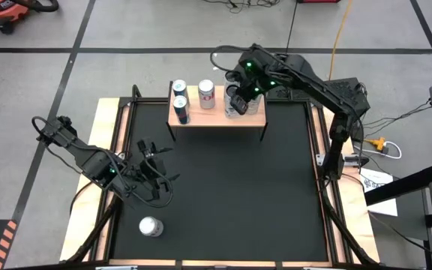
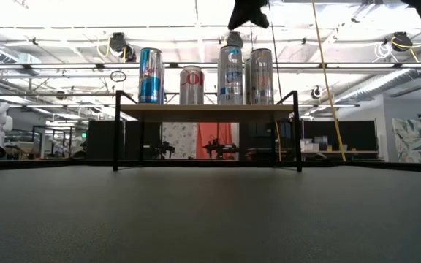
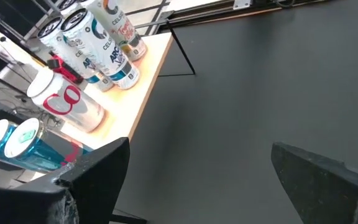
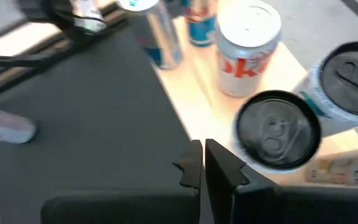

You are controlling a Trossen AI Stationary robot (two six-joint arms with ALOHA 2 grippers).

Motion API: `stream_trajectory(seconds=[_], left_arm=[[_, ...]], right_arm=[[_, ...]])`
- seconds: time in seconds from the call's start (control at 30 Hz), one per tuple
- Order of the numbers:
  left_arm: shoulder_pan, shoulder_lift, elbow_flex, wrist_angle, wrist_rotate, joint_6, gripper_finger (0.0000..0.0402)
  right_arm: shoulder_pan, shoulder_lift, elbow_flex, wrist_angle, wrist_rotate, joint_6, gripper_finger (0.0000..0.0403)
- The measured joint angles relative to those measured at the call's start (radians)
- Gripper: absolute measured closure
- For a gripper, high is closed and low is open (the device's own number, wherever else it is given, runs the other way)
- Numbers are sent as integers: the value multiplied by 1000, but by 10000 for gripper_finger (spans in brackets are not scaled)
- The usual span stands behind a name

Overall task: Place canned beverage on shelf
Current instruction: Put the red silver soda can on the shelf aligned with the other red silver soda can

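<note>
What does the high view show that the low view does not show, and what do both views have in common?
Only the high view shows the lone silver can standing on the black mat near the table's front edge, the open left pincer above the mat, and the shut right pincer over the shelf's right part. Only the low view shows the room behind. Both show the pale wood shelf with cans standing on it, including the blue cans and the white-and-red can.
</note>
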Motion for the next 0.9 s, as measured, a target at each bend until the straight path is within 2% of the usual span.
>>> stream_trajectory(seconds=[0.07,0.43,0.6,0.73,0.9], left_arm=[[0,0,0,0,3,0,8],[1,0,0,3,8,-1,8],[1,0,0,3,68,1,8],[1,0,0,2,123,0,8],[-1,0,0,2,253,-8,8]], right_arm=[[7,-20,0,1,-29,0,403],[61,-91,1,-43,-27,-1,403],[86,-100,1,-135,-18,-16,403],[111,-100,1,-146,32,10,403],[164,-100,1,-159,31,22,403]])
